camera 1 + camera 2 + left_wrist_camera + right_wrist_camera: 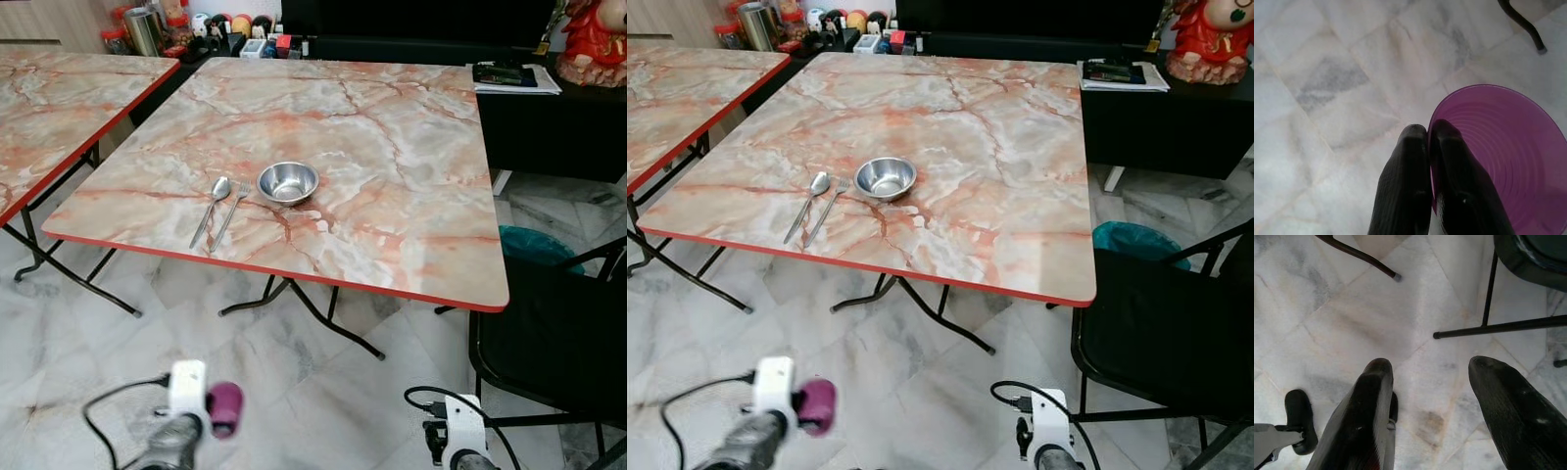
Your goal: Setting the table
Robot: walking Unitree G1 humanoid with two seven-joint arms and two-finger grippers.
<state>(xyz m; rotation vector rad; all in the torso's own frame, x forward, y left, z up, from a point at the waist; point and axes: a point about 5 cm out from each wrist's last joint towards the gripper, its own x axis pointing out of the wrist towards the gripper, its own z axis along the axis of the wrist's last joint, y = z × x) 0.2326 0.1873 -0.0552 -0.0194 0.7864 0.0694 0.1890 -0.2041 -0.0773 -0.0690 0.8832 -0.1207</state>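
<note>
The marble-patterned counter (392,186) with a red edge fills the middle of the head views, standing on black folding legs over a pale marble floor (274,392). A 2nd counter (49,108) of the same pattern stands just beside it at 9 o'clock, with a narrow gap between the 2. At 3 o'clock a black side cabinet (549,127) carries a stack of papers (516,76) and a red figurine (594,39). A black chair (558,343) stands at 4 o'clock, close to the counter's near corner, with a teal bin (534,245) behind it. At 12 o'clock, past the far edge, a row of jars and small containers (196,29) lines a dark surface.

On the counter, toward its near edge at 7 o'clock from its centre, sit 1 steel bowl (288,182), 1 spoon (213,208) and 1 fork (229,213). Spoon and fork lie side by side, almost touching, just beside the bowl at its 8 o'clock.

The left hand (1429,134) hangs low over the floor in front of the counter, its 2 fingers pinched on the rim of 1 purple cup (1498,156), one finger inside and one outside. The right hand (1427,369) also hangs low over the floor near the chair legs, its fingers spread wide and holding nothing.
</note>
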